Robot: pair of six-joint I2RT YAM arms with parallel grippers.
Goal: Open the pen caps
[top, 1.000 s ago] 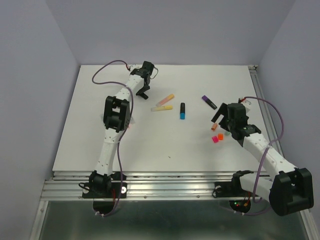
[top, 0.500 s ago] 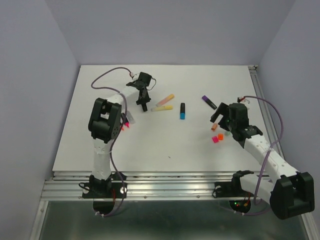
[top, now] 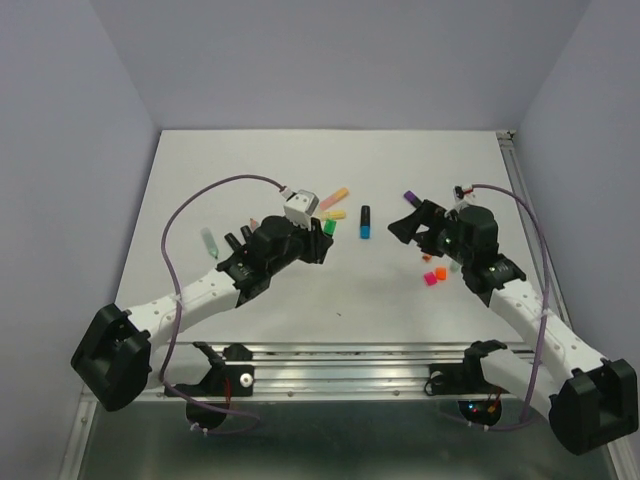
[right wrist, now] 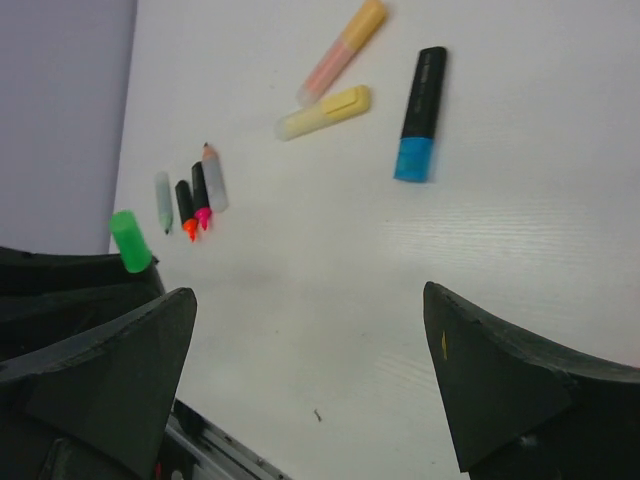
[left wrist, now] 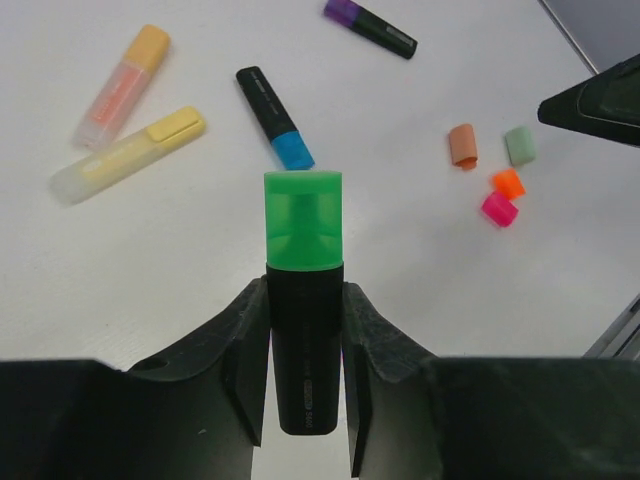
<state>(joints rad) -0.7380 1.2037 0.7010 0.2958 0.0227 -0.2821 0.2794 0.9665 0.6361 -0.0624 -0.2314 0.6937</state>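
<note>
My left gripper (left wrist: 305, 345) is shut on a black marker barrel (left wrist: 304, 340) whose green cap (left wrist: 303, 218) sticks out past the fingertips. In the top view it (top: 318, 238) holds this marker above the table's middle. My right gripper (right wrist: 310, 330) is open and empty; in the top view it (top: 412, 223) faces left toward the green cap (right wrist: 128, 240). On the table lie capped markers: orange pastel (left wrist: 122, 84), yellow (left wrist: 128, 154), black with a blue cap (left wrist: 275, 117), and black with a purple cap (left wrist: 370, 26).
Loose caps lie at the right: orange (left wrist: 461, 145), pale green (left wrist: 519, 146), bright orange (left wrist: 508, 183), pink (left wrist: 498, 209). Several uncapped markers (right wrist: 190, 195) lie at the left. The table's metal rail (top: 330, 352) runs along the near edge.
My left arm has swung from the far back of the table down toward the middle, with the green-capped marker now in its jaws. My right gripper has turned to the left.
</note>
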